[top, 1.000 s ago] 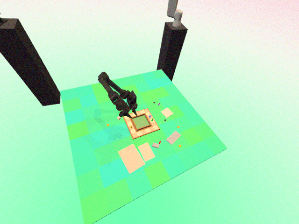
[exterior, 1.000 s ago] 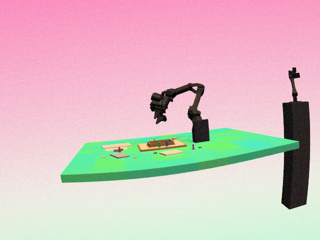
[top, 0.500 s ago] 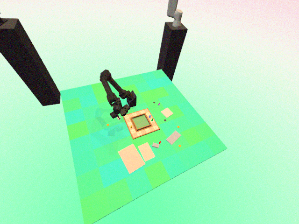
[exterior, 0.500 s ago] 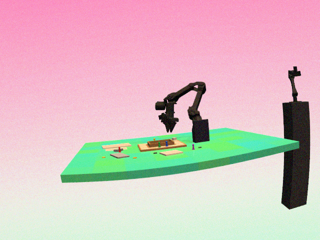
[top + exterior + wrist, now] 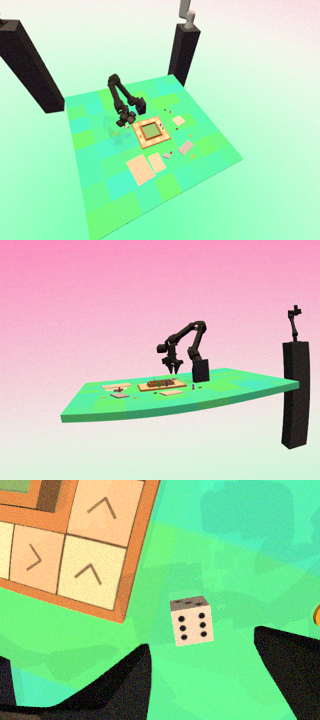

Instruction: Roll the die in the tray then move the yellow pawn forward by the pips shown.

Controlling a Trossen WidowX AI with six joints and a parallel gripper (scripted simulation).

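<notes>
Hovering above the die (image 5: 192,622), gripper (image 5: 203,670) spread and holding nothing; die centred between the fingers, slightly ahead, just beside the board (image 5: 136,534) corner.

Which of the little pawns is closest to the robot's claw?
The yellow pawn, standing on the board's track on the side facing the gripper. The blue and green pawns stand across the tray; red and purple are off the board.

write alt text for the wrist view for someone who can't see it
A small white die lies on the green table, between and just beyond the two dark fingers of the open pincer, which holds nothing. A six-pip face is turned toward the camera. At upper left is a corner of the orange game board, its cream squares marked with arrows.
</notes>
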